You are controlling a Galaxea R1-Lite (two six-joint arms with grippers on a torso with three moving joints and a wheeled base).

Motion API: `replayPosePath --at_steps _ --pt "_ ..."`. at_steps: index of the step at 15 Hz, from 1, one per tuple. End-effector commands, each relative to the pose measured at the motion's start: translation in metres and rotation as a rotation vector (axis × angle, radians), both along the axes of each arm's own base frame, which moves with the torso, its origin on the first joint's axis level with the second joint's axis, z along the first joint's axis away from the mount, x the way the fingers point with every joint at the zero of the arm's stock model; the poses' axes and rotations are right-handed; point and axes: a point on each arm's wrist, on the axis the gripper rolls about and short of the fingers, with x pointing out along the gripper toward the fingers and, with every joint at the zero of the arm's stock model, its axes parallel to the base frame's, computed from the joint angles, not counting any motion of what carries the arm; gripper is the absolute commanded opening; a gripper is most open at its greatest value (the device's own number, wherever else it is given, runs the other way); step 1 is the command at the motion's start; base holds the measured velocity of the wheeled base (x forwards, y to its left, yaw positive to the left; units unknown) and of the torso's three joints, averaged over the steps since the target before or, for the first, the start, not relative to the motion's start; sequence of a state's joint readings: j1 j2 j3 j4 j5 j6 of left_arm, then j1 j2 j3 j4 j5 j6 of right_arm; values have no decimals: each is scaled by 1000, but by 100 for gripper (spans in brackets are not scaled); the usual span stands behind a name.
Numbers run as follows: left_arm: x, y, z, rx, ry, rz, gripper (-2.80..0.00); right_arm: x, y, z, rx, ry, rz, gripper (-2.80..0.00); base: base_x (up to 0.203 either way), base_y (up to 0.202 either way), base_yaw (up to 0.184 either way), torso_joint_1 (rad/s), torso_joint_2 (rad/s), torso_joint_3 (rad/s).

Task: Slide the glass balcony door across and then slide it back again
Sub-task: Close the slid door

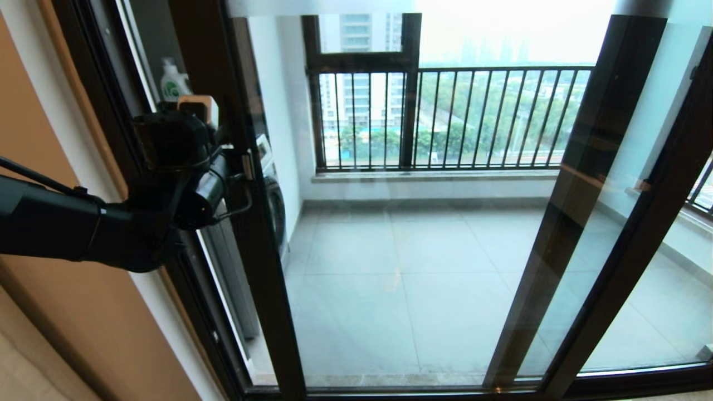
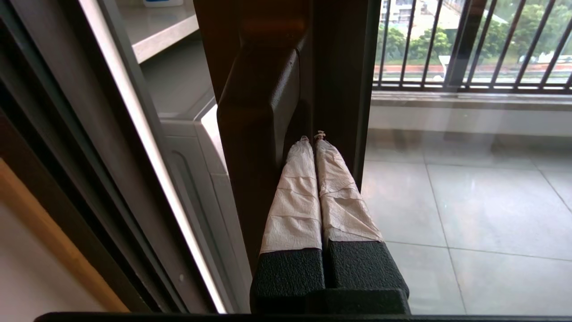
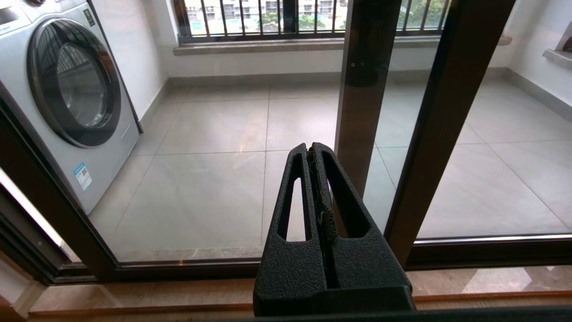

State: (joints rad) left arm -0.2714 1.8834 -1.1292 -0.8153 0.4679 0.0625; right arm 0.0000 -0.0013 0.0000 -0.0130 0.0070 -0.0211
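The glass balcony door (image 1: pixel 418 250) fills the middle of the head view, with its dark stile (image 1: pixel 262 267) on the left. My left gripper (image 1: pixel 233 167) is at that stile at mid height. In the left wrist view the left gripper (image 2: pixel 313 136) is shut, its paper-wrapped fingers (image 2: pixel 295 197) pressed together. Their tips are tucked into the gap between the dark bar handle (image 2: pixel 259 112) and the stile (image 2: pixel 339 89). My right gripper (image 3: pixel 311 147) is shut with nothing in it. It hangs low, pointing at the door's bottom rail (image 3: pixel 178 268), and is out of the head view.
A gap between the stile and the left jamb (image 1: pixel 106 111) shows a washing machine (image 3: pixel 76 89) and a detergent bottle (image 1: pixel 174 83). A second dark-framed panel (image 1: pixel 579 167) stands right. Beyond the glass are the tiled balcony floor (image 1: pixel 390 267) and black railing bars (image 1: pixel 473 117).
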Motion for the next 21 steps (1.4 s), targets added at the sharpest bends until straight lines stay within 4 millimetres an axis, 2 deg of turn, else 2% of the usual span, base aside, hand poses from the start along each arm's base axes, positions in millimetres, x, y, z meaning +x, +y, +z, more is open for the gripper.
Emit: replayPosePath --at_steps 1,6,13,17,21 --pt "2 11 -5 3 14 23 -280 0 0 -1 0 5 1 -280 0 0 0 0 0 0" --pt "8 38 -5 -13 12 58 -280 0 0 -1 0 5 1 -280 0 0 0 0 0 0" --pt "17 101 -14 -5 40 119 -280 0 0 -1 0 5 -1 -280 0 0 0 0 0 0" --pt "19 122 -17 -5 49 139 -280 0 0 -1 0 5 1 -280 0 0 0 0 0 0" --pt "18 129 -16 -4 42 153 -280 0 0 -1 0 5 1 -280 0 0 0 0 0 0"
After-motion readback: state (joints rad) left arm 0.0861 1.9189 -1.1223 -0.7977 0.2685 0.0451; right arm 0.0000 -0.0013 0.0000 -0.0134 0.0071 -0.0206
